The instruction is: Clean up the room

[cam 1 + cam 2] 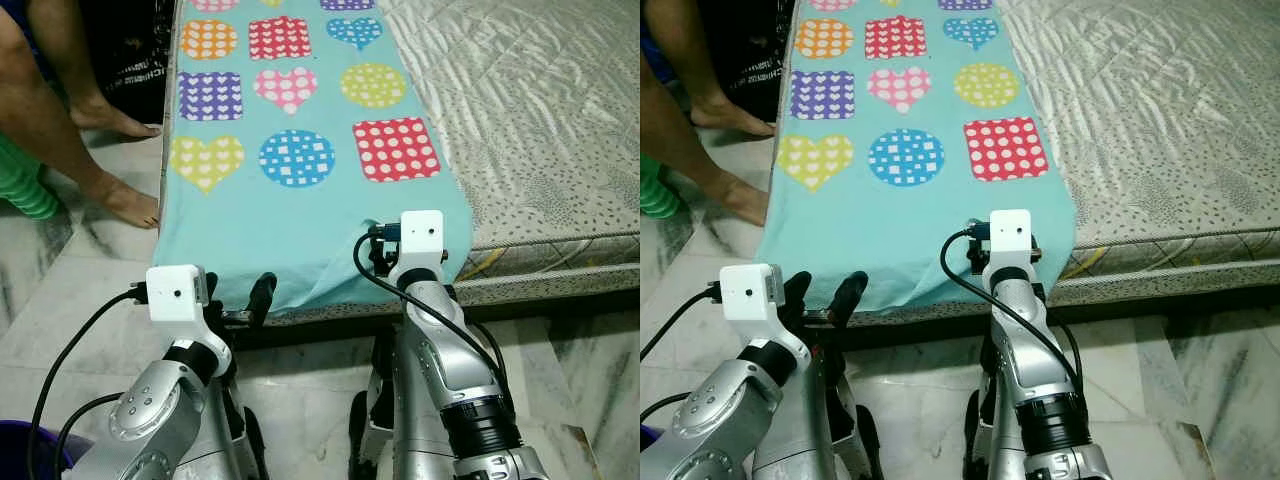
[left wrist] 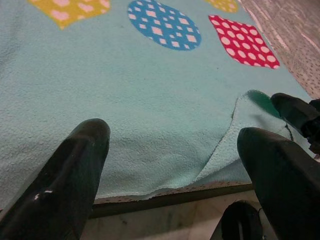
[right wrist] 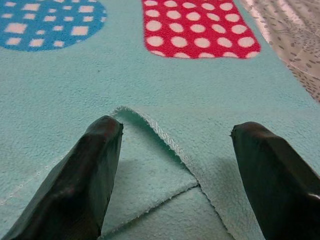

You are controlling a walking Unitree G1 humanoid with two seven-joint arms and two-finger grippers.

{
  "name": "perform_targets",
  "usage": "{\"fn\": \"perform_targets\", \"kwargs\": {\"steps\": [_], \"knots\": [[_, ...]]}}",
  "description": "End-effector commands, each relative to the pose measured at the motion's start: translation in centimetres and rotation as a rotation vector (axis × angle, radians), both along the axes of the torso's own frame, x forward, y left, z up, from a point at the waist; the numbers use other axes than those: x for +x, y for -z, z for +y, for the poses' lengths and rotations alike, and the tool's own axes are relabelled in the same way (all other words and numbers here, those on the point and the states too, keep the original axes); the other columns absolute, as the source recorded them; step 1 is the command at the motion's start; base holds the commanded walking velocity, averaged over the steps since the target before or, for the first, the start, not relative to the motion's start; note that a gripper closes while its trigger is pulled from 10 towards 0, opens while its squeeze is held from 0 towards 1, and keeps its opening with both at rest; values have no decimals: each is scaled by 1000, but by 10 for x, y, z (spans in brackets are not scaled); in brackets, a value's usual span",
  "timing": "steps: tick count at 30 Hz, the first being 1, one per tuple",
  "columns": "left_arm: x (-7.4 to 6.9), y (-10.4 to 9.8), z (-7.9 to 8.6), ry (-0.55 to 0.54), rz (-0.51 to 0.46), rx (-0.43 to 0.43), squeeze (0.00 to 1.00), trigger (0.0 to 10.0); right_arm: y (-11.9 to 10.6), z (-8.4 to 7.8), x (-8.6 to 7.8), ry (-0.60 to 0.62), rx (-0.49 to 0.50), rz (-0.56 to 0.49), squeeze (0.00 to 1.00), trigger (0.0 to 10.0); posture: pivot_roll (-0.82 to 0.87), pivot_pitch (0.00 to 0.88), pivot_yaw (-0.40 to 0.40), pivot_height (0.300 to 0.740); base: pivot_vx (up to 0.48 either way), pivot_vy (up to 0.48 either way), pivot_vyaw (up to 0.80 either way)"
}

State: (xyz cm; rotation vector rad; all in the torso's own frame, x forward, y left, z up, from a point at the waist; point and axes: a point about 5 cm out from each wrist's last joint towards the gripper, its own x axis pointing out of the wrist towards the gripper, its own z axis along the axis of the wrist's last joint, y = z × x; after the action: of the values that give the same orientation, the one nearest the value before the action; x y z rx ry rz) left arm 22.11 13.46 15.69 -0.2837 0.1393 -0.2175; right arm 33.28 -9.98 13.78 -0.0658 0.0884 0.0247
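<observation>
We see our right tool [image 3: 170, 175] with its two black fingers [image 3: 75, 185] spread wide over the turquoise blanket [image 3: 125, 85]. Between them a folded-over corner of the blanket [image 3: 150, 170] lies on the fabric. Beyond sit a red dotted square [image 3: 197, 27] and a blue circle [image 3: 47, 22]; the grey mattress [image 3: 295, 40] shows alongside.

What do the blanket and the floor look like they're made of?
Blanket: looks like soft fleece, matte; the wrist views show a nubby pile and a stitched hem at the folded corner. Floor: likely polished marble or marble-look tile, pale with grey veins and a faint sheen. Both grippers, left and right, are open at the blanket's edge.
</observation>
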Motion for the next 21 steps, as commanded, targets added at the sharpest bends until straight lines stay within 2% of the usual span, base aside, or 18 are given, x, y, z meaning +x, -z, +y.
{"fn": "perform_targets", "kwargs": {"steps": [1,10,11,13,21], "knots": [[-3,0,0,2,5,8,0,10000,5,-1,-1,6,-5,18,0,10000,101,267,-12,509,0,0,0],[-3,0,0,2,5,8,0,10000,5,-1,-1,6,-5,18,0,10000,101,267,-12,509,0,0,0],[-4,-1,0,-1,5,8,0,10000,9,5,12,8,-79,10,0,10000,115,284,-21,509,0,0,0],[-5,-2,-1,-5,7,7,0,10000,15,9,21,-12,-147,22,0,10000,115,284,-21,509,0,0,0],[-5,-2,0,-12,6,7,0,10000,20,-10,20,16,-213,28,0,10000,111,286,-29,509,0,0,0]]}}
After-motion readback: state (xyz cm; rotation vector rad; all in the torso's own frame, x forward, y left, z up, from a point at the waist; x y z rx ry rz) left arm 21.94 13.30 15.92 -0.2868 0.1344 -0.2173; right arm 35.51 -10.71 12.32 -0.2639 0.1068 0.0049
